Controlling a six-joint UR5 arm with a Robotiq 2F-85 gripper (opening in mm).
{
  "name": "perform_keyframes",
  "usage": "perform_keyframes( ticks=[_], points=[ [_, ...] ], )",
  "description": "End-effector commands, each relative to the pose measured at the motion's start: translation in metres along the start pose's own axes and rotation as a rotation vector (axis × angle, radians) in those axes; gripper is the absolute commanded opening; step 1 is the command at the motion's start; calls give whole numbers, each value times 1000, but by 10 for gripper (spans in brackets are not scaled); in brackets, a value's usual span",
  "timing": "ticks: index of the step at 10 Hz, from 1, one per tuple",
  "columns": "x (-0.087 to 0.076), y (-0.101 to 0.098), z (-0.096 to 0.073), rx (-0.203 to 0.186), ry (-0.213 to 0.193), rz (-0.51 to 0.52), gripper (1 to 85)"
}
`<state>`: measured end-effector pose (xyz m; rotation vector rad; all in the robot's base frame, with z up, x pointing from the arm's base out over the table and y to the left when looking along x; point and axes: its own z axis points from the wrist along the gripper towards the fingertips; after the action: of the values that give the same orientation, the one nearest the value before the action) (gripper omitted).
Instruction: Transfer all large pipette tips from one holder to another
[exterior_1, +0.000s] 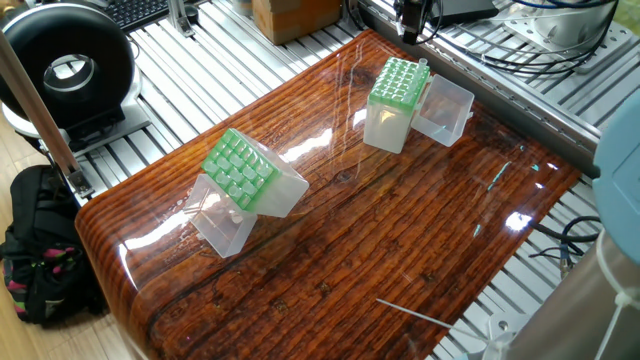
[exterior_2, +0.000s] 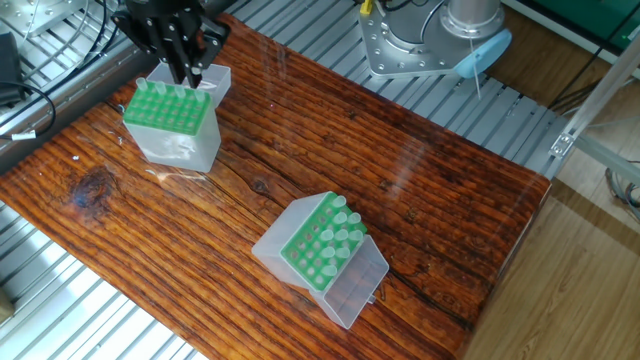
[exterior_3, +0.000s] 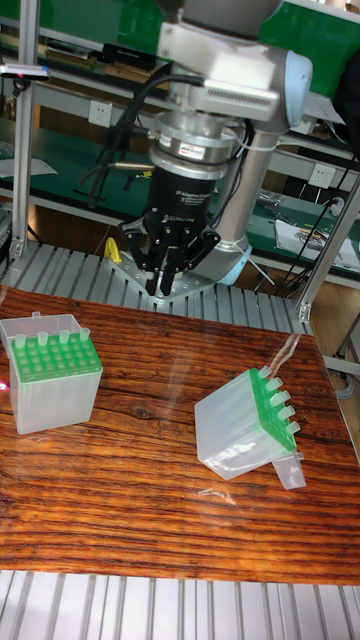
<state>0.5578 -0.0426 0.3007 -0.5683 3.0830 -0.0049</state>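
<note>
The black two-finger gripper (exterior_2: 188, 72) hovered high, to one side of the upright green-topped clear box (exterior_2: 168, 122) near the tabletop's corner. Its jaws looked narrow and empty. It probably needed to descend onto one whitish plastic tip (exterior_2: 141, 85).

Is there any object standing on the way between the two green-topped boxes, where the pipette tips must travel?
Nothing visible blocks it. Only bare table lies between the upright box and the tilted box, which holds pipette tips. The claw hangs high, to one side of the upright box.
</note>
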Motion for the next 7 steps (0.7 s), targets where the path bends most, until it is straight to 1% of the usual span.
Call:
perform_keyframes(
  ticks=[1, 2, 4, 5, 6, 7],
  points=[
    [-6, -2, -7, 19, 8, -12, 233],
    [-7, -2, -7, 20, 9, -6, 233],
    [-16, -6, -9, 16, 11, -12, 233],
    [-18, -6, -12, 11, 21, -18, 233],
    [-17, -5, -15, 8, 28, -20, 233],
    [-14, 1, -17, 0, 40, -25, 233]
  ],
)
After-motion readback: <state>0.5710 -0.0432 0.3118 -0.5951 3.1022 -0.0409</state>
